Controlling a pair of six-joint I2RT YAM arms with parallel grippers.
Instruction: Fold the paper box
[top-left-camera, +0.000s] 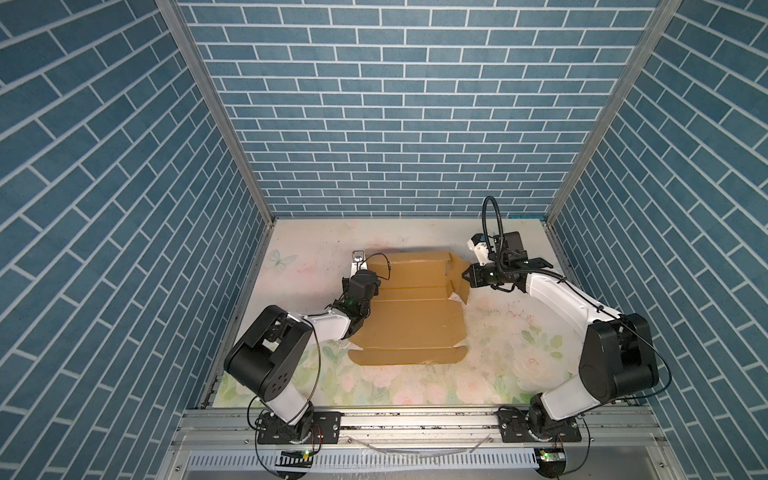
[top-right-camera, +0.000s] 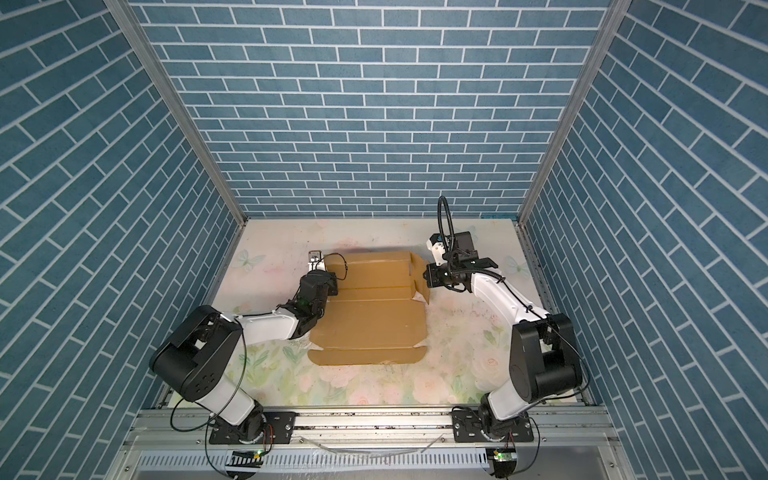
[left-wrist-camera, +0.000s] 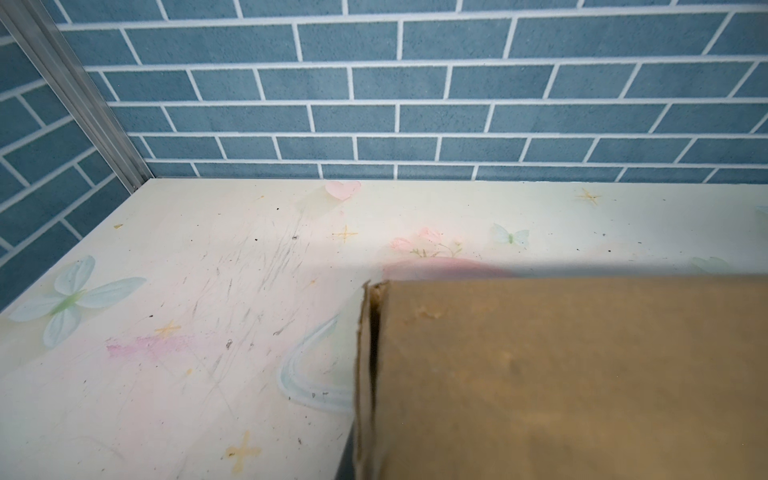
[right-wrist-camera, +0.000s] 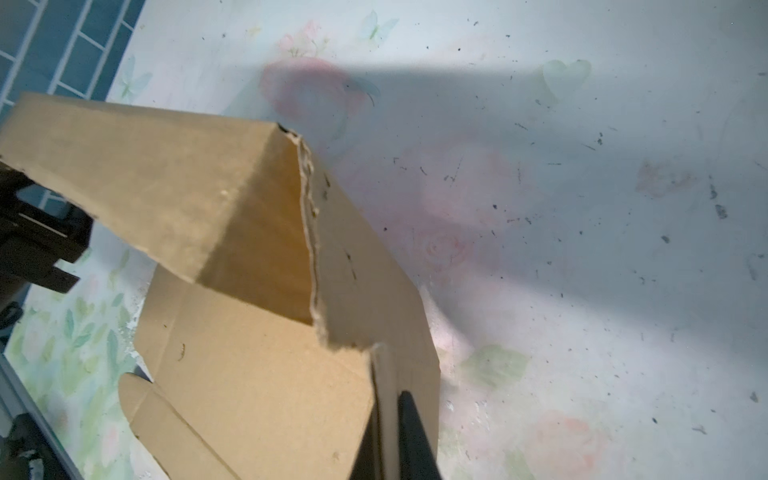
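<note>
Across the middle of the counter (top-left-camera: 503, 365), the paper box (top-left-camera: 411, 328) is lying mostly open, with its broad base panel resting flat. Toward the counter's far edge, one long panel (top-left-camera: 409, 266) is standing up as a wall, and the left wrist view is showing two layers at its end (left-wrist-camera: 362, 374).

Toward the counter's right side, the right arm (top-left-camera: 552, 291) is hanging over the box's edge. The right jaws are pinching a side flap (top-left-camera: 459, 276) that is standing at a slant. In the right wrist view a dark finger (right-wrist-camera: 415, 440) is pressing against the flap's edge, so these jaws are closed on cardboard.

Toward the counter's left side, the left arm (top-left-camera: 328, 324) is covering the wall's other end. The left jaws are closed right down, but no view is showing their tips clearly, so I cannot tell whether cardboard is sitting between them.

By my reading the folding is sitting at an early stage. One wall is up and one side flap is standing partly raised in the grip. The near flap (top-left-camera: 407, 356) is lying flat, and the remaining sides are waiting to be formed and tucked.
</note>
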